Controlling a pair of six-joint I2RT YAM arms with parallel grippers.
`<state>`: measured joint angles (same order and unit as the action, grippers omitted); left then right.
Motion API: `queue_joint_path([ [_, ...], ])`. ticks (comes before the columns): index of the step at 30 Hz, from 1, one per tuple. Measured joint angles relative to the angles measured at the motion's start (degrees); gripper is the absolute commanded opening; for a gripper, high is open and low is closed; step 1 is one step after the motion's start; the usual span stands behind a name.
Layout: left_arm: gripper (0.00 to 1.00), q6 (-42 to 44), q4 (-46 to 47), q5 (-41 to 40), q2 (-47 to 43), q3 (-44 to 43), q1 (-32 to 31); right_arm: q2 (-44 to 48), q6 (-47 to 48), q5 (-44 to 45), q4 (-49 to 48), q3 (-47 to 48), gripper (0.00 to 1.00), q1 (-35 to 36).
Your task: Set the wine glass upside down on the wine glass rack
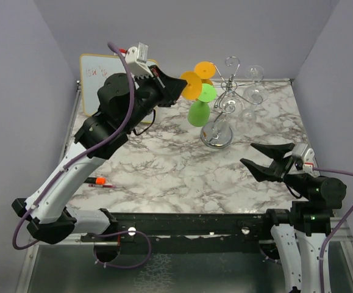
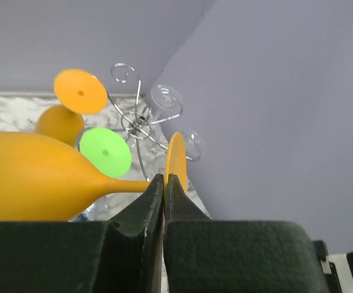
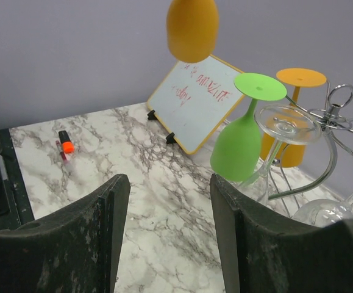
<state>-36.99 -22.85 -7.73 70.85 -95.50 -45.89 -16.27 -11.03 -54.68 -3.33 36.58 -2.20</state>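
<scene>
Hanging on rack (image 1: 216, 137): green glass (image 3: 237, 152), inverted.
Left gripper (image 2: 164, 178): clamped orange glass (image 2: 36, 177) stem, near rack, unhung.
Right gripper (image 3: 169, 183): gaped, empty.

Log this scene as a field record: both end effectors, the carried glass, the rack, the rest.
left end effector: shut on the orange wine glass, at its stem by the foot
right end effector: open, empty
orange wine glass: in the air, left of the rack in the top view, not yet hung
wine glass rack: green glass and second orange glass foot up; clear glasses too
other: whiteboard, marker
</scene>
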Motion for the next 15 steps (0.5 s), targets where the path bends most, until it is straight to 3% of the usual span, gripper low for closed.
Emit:
queue_joint_path([
  [8,0.0,6.25,2.23,-0.81,11.23,-10.58,4.63,0.11,-0.11,0.44,-0.09,0.02,0.6,0.07],
  [15,0.0,10.32,4.28,4.13,27.89,-28.41,9.18,0.11,-0.24,0.83,-0.13,0.02,0.6,0.98],
])
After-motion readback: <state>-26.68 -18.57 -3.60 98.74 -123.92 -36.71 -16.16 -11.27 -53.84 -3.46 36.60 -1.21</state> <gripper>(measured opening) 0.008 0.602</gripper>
